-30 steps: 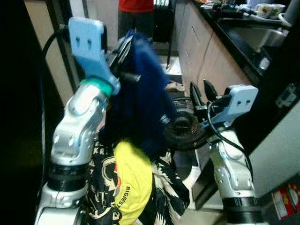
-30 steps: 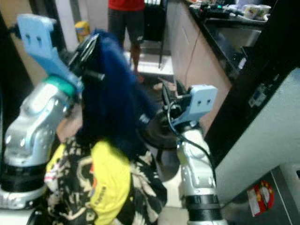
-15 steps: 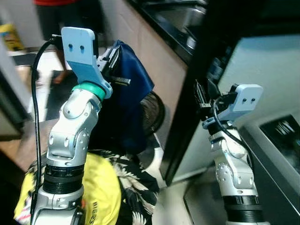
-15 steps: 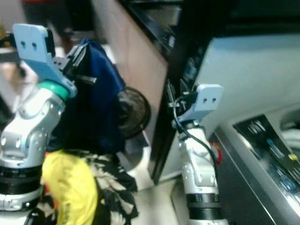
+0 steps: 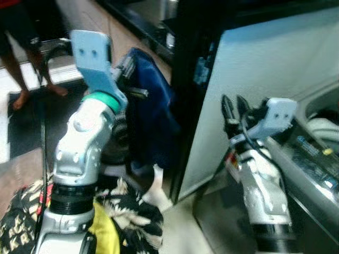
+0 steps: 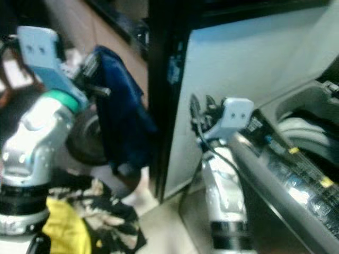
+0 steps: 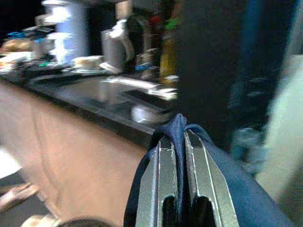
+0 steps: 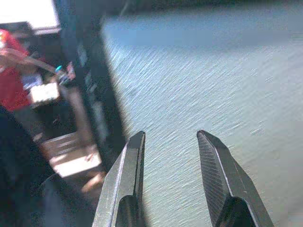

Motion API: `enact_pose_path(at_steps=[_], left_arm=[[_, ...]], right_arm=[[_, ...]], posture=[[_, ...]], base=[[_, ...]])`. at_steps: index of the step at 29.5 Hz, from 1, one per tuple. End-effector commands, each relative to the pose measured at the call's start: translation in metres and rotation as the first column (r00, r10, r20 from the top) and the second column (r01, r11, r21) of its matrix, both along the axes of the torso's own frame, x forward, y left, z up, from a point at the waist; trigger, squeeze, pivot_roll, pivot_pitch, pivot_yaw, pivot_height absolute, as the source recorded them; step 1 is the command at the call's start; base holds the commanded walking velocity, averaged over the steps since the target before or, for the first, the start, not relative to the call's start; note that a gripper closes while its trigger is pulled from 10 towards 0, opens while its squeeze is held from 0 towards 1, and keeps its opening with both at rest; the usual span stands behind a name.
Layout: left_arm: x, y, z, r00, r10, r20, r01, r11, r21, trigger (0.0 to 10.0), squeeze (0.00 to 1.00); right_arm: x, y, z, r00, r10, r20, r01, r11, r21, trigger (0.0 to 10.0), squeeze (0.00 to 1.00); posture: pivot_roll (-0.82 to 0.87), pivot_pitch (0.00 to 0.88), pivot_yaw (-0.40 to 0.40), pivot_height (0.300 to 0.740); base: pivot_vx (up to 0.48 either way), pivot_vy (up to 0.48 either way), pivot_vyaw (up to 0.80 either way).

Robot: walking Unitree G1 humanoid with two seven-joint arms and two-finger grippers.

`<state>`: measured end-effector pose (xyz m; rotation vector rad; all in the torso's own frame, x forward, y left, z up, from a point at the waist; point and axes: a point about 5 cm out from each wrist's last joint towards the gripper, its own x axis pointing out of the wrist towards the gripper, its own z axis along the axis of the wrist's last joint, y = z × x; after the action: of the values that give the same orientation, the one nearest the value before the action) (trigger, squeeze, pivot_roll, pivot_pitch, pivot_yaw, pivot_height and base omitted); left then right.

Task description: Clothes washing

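My worry is that the navy garment [image 5: 151, 114] hangs long and could snag the pale washer [image 5: 254, 69] at two o'clock or slip free as I turn. My left gripper [image 7: 179, 142] is clenched on its top fold, held high at eleven o'clock; my right gripper [image 8: 170, 161] is spread, holding nothing.

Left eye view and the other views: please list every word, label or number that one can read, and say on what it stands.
No text can be read with certainty.
Patterned black shirt: pale letters, too blurred to read.
Washing machine control panel: small markings, too blurred to read.
Blue cloth in the left pincer: no text seen.
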<state>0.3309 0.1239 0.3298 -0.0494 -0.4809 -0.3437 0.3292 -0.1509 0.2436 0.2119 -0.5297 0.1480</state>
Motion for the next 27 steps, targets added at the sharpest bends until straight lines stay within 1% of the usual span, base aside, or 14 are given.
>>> enact_pose_path(at_steps=[1,5,7,10,13,14,15,16,19,21,23,24,26,27], left_arm=[[-0.002,0.001,0.003,1.0,0.003,0.019,-0.003,1.0,-0.001,10.0,0.0],[-0.004,0.002,0.002,1.0,-0.01,0.021,0.01,1.0,0.004,10.0,0.0],[-0.017,0.002,-0.005,0.993,-0.115,0.024,0.114,0.993,0.043,10.0,0.0],[-0.023,0.002,-0.008,0.988,-0.153,0.02,0.151,0.987,0.062,10.0,0.0],[-0.037,0.006,-0.022,0.98,-0.197,-0.02,0.198,0.975,0.099,10.0,0.0],[-0.037,0.006,-0.022,0.98,-0.197,-0.02,0.198,0.975,0.099,10.0,0.0],[-0.042,0.009,-0.028,0.981,-0.189,-0.043,0.192,0.976,0.102,10.0,0.0],[-0.042,0.009,-0.028,0.981,-0.189,-0.043,0.192,0.976,0.102,10.0,0.0],[-0.049,0.016,-0.037,0.985,-0.16,-0.067,0.166,0.982,0.092,10.0,0.0],[-0.049,0.016,-0.037,0.985,-0.16,-0.067,0.166,0.982,0.092,10.0,0.0],[-0.051,0.02,-0.041,0.991,-0.117,-0.063,0.124,0.985,0.12,10.0,0.0],[-0.051,0.02,-0.041,0.991,-0.117,-0.063,0.124,0.985,0.12,10.0,0.0],[-0.045,0.022,-0.033,0.996,-0.086,-0.024,0.089,0.987,0.134,10.0,0.0],[-0.045,0.022,-0.033,0.996,-0.086,-0.024,0.089,0.987,0.134,10.0,0.0]], right_arm=[[-0.002,0.0,-0.004,1.0,0.003,-0.011,-0.003,1.0,0.019,10.0,0.0],[-0.003,0.001,-0.003,1.0,0.002,-0.003,-0.002,1.0,0.008,10.0,0.0],[-0.01,0.005,-0.002,1.0,0.018,0.02,-0.017,1.0,-0.013,10.0,0.0],[-0.014,0.006,-0.001,0.999,0.024,0.027,-0.024,1.0,-0.014,10.0,0.0],[-0.027,0.008,0.004,0.998,0.031,0.049,-0.031,0.999,-0.007,10.0,0.0],[-0.027,0.008,0.004,0.998,0.031,0.049,-0.031,0.999,-0.007,10.0,0.0],[-0.037,0.01,0.008,0.997,0.033,0.068,-0.033,0.999,-0.007,10.0,0.0],[-0.037,0.01,0.008,0.997,0.033,0.068,-0.033,0.999,-0.007,10.0,0.0],[-0.051,0.013,0.015,0.994,0.036,0.099,-0.034,0.999,-0.02,10.0,0.0],[-0.051,0.013,0.015,0.994,0.036,0.099,-0.034,0.999,-0.02,10.0,0.0],[-0.051,0.012,0.029,0.986,0.016,0.166,-0.008,0.999,-0.05,10.0,0.0],[-0.051,0.012,0.029,0.986,0.016,0.166,-0.008,0.999,-0.05,10.0,0.0],[-0.046,0.011,0.047,0.972,0.009,0.236,0.007,0.998,-0.067,10.0,0.0],[-0.046,0.011,0.047,0.972,0.009,0.236,0.007,0.998,-0.067,10.0,0.0]], posture=[[-0.02,0.06,0.038,0.74],[-0.02,0.061,0.043,0.74],[-0.02,0.06,0.049,0.74],[-0.02,0.06,0.051,0.74],[-0.01,0.061,0.051,0.74],[-0.01,0.061,0.051,0.74],[-0.01,0.061,0.051,0.74],[-0.01,0.061,0.051,0.74],[-0.01,0.062,0.055,0.74],[-0.01,0.062,0.055,0.74],[-0.01,0.059,0.054,0.74],[-0.01,0.059,0.054,0.74],[-0.01,0.052,0.051,0.74],[-0.01,0.052,0.051,0.74]], base=[[0.0,0.0,-0.8],[0.0,0.0,-0.8],[0.0,0.0,-0.78],[0.0,0.0,-0.78],[0.0,0.0,-0.78],[0.0,0.0,-0.78],[0.0,0.0,-0.78],[0.0,0.0,-0.78],[0.0,0.0,-0.78],[0.0,0.0,-0.78],[0.0,0.0,-0.76],[0.0,0.0,-0.76],[0.0,0.0,-0.76],[0.0,0.0,-0.76]])
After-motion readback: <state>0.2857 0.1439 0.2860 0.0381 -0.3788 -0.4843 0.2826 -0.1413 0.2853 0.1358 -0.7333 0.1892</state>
